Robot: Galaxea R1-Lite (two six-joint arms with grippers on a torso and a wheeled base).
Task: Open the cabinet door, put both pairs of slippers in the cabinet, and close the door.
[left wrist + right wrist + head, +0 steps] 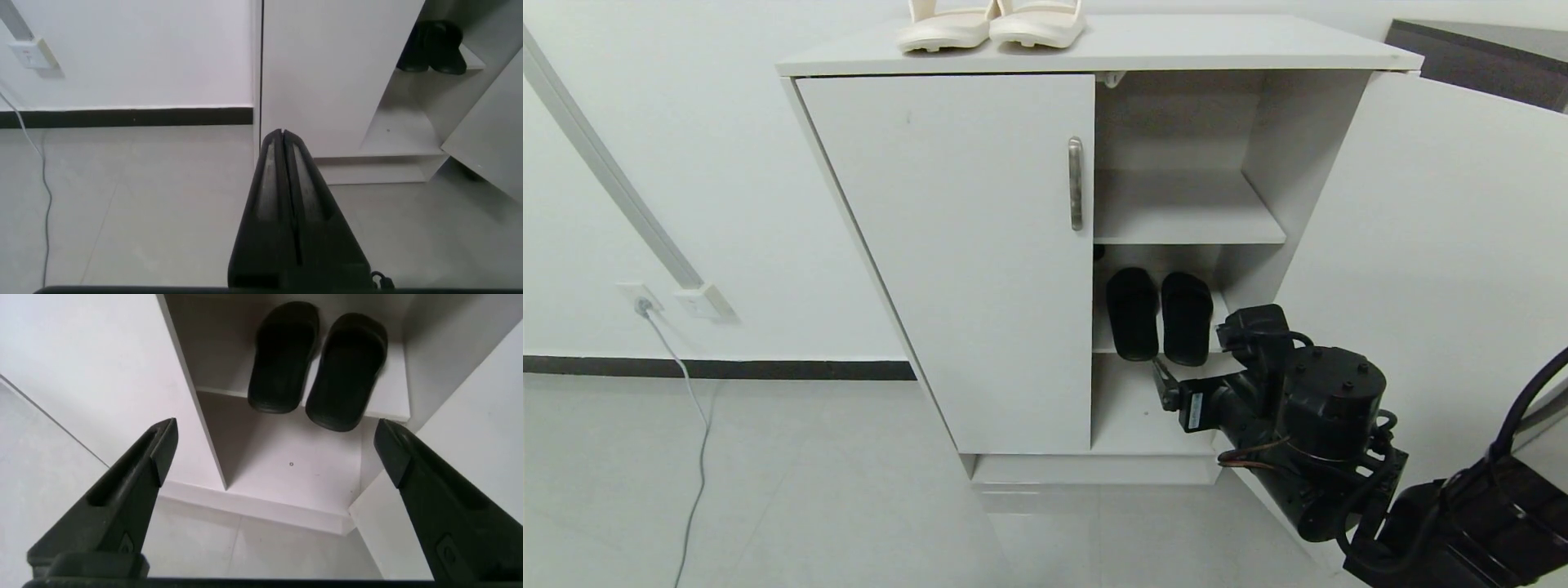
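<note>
Since the black pair (1134, 314) overhangs its shelf (225, 359), the open right end effector (275, 431) could dislodge it; left end effector (282, 139) is closed.

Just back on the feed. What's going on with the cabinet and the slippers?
The cabinet's right door stands open, and the black slippers sit on the middle shelf. The right gripper hangs open and empty before the bottom compartment. The cream slippers lie on the cabinet top. The left gripper is shut, low to the side.
</note>
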